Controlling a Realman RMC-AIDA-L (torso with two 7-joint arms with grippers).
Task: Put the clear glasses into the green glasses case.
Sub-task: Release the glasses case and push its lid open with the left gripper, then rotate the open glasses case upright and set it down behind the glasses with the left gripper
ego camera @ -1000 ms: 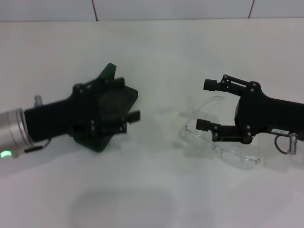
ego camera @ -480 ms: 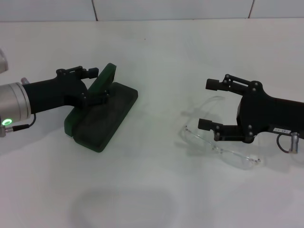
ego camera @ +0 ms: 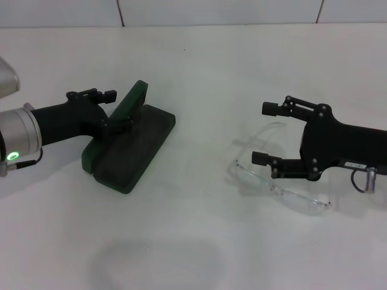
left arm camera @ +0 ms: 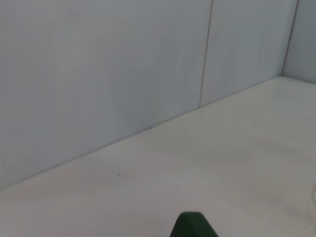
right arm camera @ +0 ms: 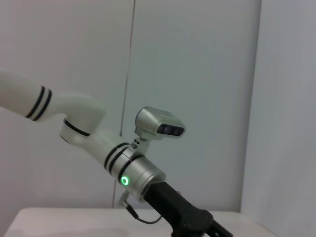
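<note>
My right hand [ego camera: 265, 133], fingers spread, hovers above the glasses [ego camera: 281, 184] lying on the counter [ego camera: 205, 72], not yet gripped. Well beyond them, my left hand [ego camera: 118, 109] is at the case [ego camera: 130, 151] lid, propped partly open. Packing remains.

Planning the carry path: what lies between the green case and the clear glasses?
Nothing: the head view shows bare table between the green glasses case and the clear glasses.
</note>
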